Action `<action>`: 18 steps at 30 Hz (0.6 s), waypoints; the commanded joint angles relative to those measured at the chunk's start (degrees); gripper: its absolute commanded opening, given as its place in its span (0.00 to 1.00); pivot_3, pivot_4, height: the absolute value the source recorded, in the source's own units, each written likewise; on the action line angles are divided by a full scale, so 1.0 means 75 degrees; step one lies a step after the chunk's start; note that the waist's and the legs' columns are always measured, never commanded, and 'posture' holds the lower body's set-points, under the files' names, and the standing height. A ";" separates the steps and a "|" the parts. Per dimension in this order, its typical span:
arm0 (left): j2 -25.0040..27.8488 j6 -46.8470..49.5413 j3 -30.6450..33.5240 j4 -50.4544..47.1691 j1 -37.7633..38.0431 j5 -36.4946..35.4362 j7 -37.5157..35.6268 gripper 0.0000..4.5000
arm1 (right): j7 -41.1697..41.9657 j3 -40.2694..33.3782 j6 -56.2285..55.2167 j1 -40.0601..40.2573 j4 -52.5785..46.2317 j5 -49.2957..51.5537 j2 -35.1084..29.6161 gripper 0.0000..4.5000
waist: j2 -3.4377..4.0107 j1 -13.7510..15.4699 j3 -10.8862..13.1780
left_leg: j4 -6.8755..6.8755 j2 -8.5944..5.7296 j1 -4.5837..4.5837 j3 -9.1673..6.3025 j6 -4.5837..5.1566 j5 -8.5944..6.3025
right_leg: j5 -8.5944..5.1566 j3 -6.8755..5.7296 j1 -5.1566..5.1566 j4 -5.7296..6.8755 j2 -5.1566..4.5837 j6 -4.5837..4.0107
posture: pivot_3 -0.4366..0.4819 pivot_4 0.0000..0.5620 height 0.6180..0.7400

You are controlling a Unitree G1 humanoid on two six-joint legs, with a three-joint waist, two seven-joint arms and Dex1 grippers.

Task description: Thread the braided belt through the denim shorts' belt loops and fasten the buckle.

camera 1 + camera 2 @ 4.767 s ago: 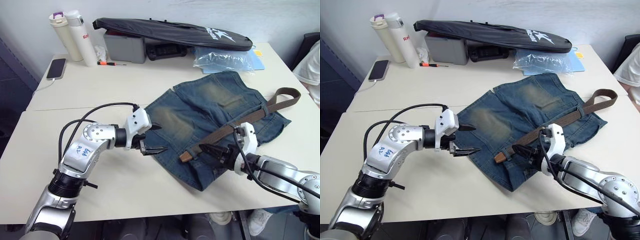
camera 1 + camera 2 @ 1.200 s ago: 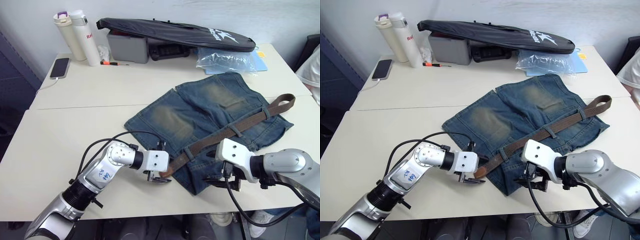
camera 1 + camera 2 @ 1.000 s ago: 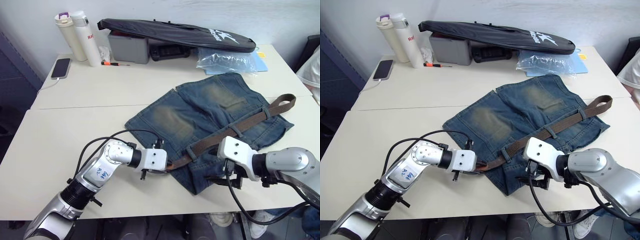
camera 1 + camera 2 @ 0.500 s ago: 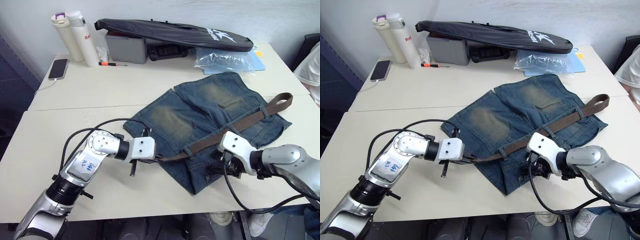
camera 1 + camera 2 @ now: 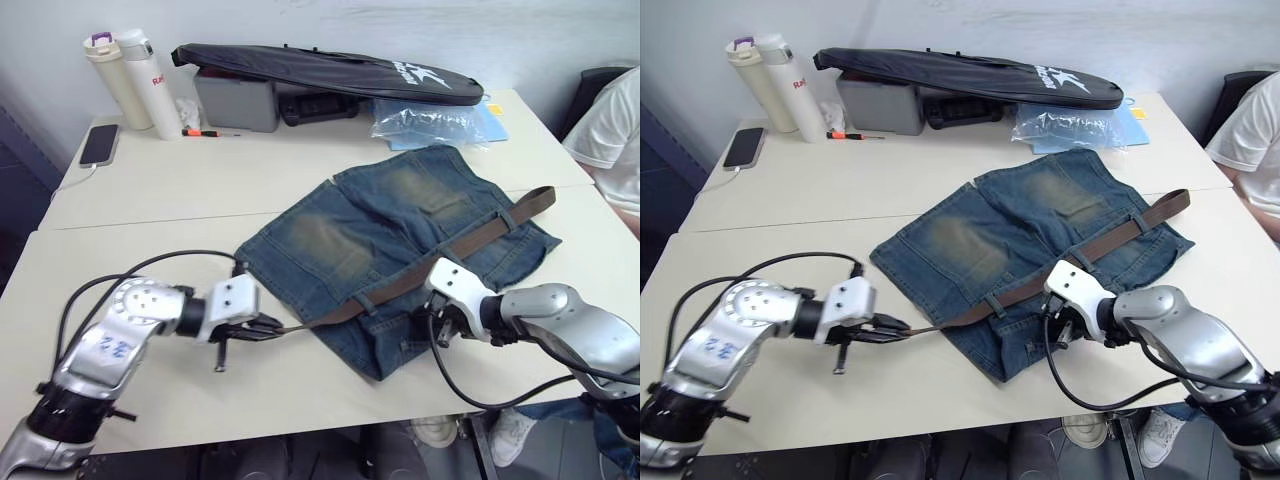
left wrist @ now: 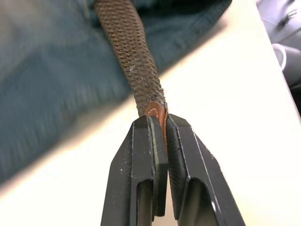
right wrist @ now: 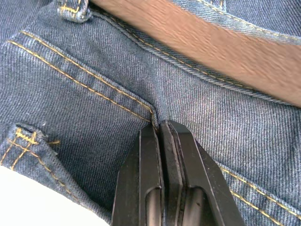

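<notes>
Left wrist view: braided belt tip pinched.

The faded blue denim shorts lie flat on the bench. The braided belt, dark brown, runs along their waistband under the belt loops; its plain tip juts off the shorts over bare bench.

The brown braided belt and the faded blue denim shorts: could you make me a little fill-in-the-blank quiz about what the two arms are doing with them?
1. The left gripper is shut on the tip of the ____ braided belt.
2. The right gripper pinches the fabric of the faded blue denim ____.
3. The belt's tip lies past the shorts' edge, over the cream ____.

Missing words: brown; shorts; table.
</notes>
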 commanded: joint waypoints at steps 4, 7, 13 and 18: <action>0.1363 -0.0093 0.1861 0.0751 0.1623 -0.0532 -0.1108 0.00 | 0.0027 0.0502 0.0040 -0.0240 0.0516 -0.0446 0.0206 0.02 | -0.0029 0.0018 -0.0017 | -0.0009 0.0047 0.0039 0.0021 -0.0016 -0.0010 | -0.0056 0.0002 -0.0001 0.0020 0.0033 -0.0124 | 0.48 0.27 1.00; 0.1924 -0.0058 0.2524 0.1221 0.2190 -0.0577 -0.1522 0.00 | 0.0189 0.0713 -0.0053 -0.0465 0.0617 -0.0561 0.0297 0.02 | -0.0036 0.0000 -0.0024 | -0.0012 0.0085 0.0056 0.0034 -0.0047 -0.0028 | -0.0071 0.0000 -0.0004 0.0039 0.0063 -0.0165 | 0.48 0.27 1.00; 0.2669 -0.0247 0.3309 0.2014 0.3294 -0.0068 -0.1835 0.00 | 0.0424 0.0988 -0.0131 -0.0862 0.0723 -0.0721 0.0463 0.02 | -0.0036 -0.0154 -0.0024 | -0.0028 0.0100 0.0060 0.0038 -0.0047 -0.0028 | -0.0080 0.0001 -0.0021 0.0062 0.0079 -0.0187 | 0.48 0.27 1.00; 0.2507 -0.0439 0.3541 0.2025 0.3446 -0.0157 -0.1640 0.00 | 0.0529 0.1024 -0.0143 -0.0974 0.0756 -0.0815 0.0578 0.02 | -0.0034 -0.0181 -0.0022 | -0.0041 0.0107 0.0061 0.0058 -0.0042 -0.0032 | -0.0087 0.0016 -0.0030 0.0083 0.0084 -0.0198 | 0.48 0.27 1.00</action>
